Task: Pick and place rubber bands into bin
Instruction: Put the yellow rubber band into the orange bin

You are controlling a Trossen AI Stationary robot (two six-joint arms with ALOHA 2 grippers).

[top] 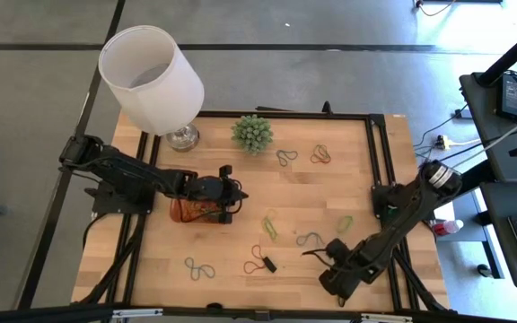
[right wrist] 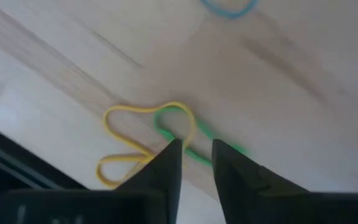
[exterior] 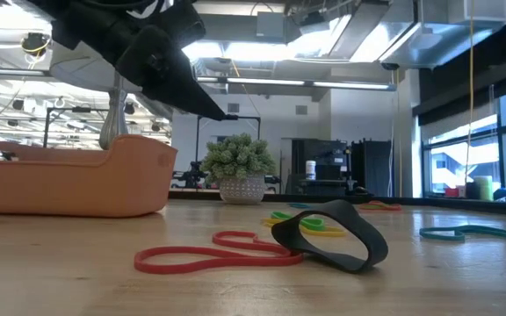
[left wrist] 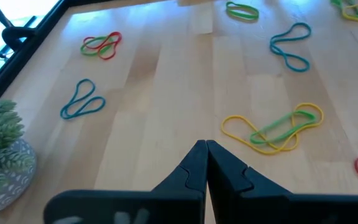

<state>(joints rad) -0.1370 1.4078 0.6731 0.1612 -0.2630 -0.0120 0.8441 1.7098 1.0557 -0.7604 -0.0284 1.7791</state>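
Note:
Rubber bands lie scattered flat on the wooden table: a yellow-and-green pair (right wrist: 145,134), another yellow-green one (left wrist: 275,127), blue ones (left wrist: 291,46) (top: 200,267), a red-and-black pair (exterior: 262,250) and a red-and-green pair (top: 319,154). The orange bin (top: 187,213) sits left of centre with a few bands in it. My left gripper (left wrist: 205,146) is shut and empty, above the bin's right end (top: 232,193). My right gripper (right wrist: 197,146) is near the right near corner (top: 337,247), open by a narrow gap above the yellow-and-green pair.
A white lampshade (top: 151,76) on a glass base and a spiky green plant (top: 252,133) stand near the far edge. A black frame (top: 380,161) borders the table. Bare wood lies between the bin and the scattered bands.

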